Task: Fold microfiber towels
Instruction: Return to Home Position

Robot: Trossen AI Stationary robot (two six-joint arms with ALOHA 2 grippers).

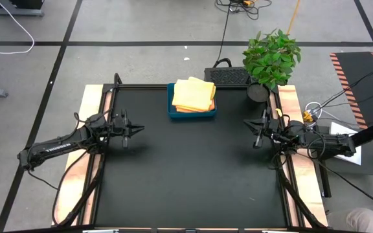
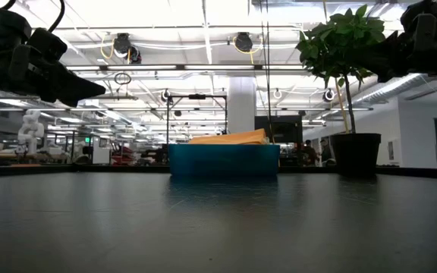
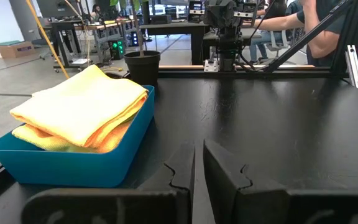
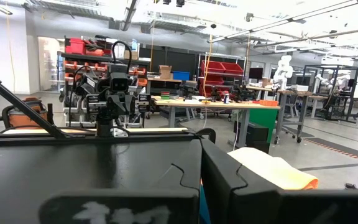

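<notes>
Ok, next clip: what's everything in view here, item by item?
microfiber towels: folded stack, count unclear, yellow over orange, in the tray
tray: one, blue, far middle of the table
potted plant: one, green in a black pot, table's far right corner
table: one, black, under both arms
people: several, in the room around the table
left hand: dark, shut, empty, above the table's left side
right hand: dark, shut, empty, above the table's right side

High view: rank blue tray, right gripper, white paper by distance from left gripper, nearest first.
1. blue tray: back centre.
2. right gripper: right side, directly opposite.
3. white paper: far right, outermost.
</notes>
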